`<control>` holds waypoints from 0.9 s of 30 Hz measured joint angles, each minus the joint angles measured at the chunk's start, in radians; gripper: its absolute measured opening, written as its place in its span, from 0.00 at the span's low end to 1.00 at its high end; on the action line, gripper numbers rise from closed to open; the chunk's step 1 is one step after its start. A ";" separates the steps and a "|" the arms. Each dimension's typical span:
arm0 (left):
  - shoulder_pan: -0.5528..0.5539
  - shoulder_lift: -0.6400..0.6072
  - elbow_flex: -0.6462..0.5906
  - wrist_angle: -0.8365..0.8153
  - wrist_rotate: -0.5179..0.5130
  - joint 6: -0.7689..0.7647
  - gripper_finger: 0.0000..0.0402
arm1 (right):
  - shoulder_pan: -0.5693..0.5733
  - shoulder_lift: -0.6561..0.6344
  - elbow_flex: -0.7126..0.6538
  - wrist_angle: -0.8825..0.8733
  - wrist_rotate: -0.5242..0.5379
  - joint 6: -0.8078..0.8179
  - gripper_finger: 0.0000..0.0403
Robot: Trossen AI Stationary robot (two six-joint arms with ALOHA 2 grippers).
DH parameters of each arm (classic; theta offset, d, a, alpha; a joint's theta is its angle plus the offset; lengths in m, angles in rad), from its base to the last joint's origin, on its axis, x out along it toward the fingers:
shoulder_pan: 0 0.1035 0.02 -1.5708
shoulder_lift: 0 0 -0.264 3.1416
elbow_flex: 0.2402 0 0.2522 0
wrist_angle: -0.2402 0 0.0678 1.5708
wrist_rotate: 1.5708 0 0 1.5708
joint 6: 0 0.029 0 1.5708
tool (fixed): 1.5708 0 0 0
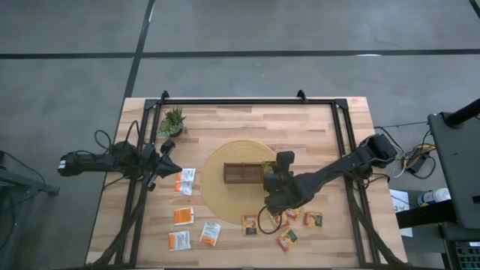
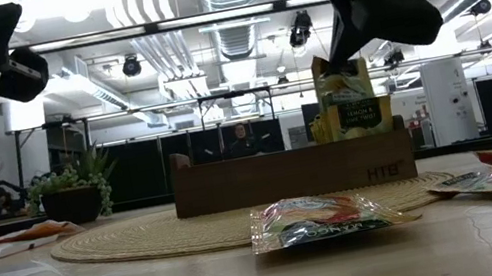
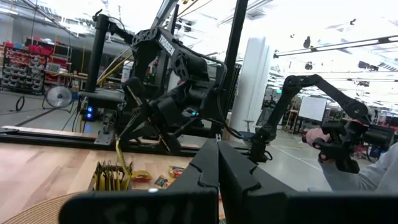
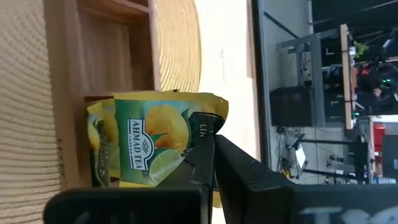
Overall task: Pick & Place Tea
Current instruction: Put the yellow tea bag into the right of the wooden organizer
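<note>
At the middle of the bench (image 1: pixel 225 120), on a round woven mat (image 1: pixel 217 161), sits the dark wooden tray (image 1: pixel 241 174), and the right gripper (image 1: pixel 279 174) hangs over its right-hand end. Its fingers are closed on a yellow-green lemon sachet (image 4: pixel 163 146), pinching it by an upper corner while the lower part stands in the end compartment beside other yellow-green sachets (image 4: pixel 99 149) already upright there. From table height the held sachet (image 2: pixel 345 95) rises above the tray's front wall.

More tea lies flat on the bench: white-and-orange sachets (image 1: pixel 185 181) toward the left edge, red-orange and yellow ones (image 1: pixel 289 238) toward the near edge, right of centre. The left gripper (image 1: pixel 166 159) waits near the left edge, beside the potted plant (image 1: pixel 173 120); its fingers look closed, with nothing between them.

Each sachet should handle as very light, thin and floppy, with a slick foil-like skin. A pinch on an edge or corner is the likely best hold; a flat-lying one offers little for a finger to get under and may slide instead of lifting. The held one could buckle if pushed down against its neighbours.

How deep the sachet sits in the compartment is hidden by the tray wall. The right arm covers part of the tray from above, so the count of stored sachets cannot be made out.
</note>
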 joint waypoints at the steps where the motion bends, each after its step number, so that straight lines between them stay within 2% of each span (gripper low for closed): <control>1: 0.000 0.000 0.000 0.000 0.000 0.000 0.00 | 0.000 0.001 0.000 -0.001 -0.004 -0.004 0.02; 16: 0.000 0.000 0.000 0.000 0.000 0.000 0.00 | 0.000 0.005 0.000 0.003 -0.071 -0.002 0.02; 22: 0.000 0.000 0.000 0.000 0.000 0.000 0.00 | 0.000 0.005 0.000 0.019 -0.169 0.004 0.02; 27: 0.000 0.000 0.000 0.000 0.000 0.000 0.00 | 0.000 0.005 0.007 0.034 -0.194 0.005 0.02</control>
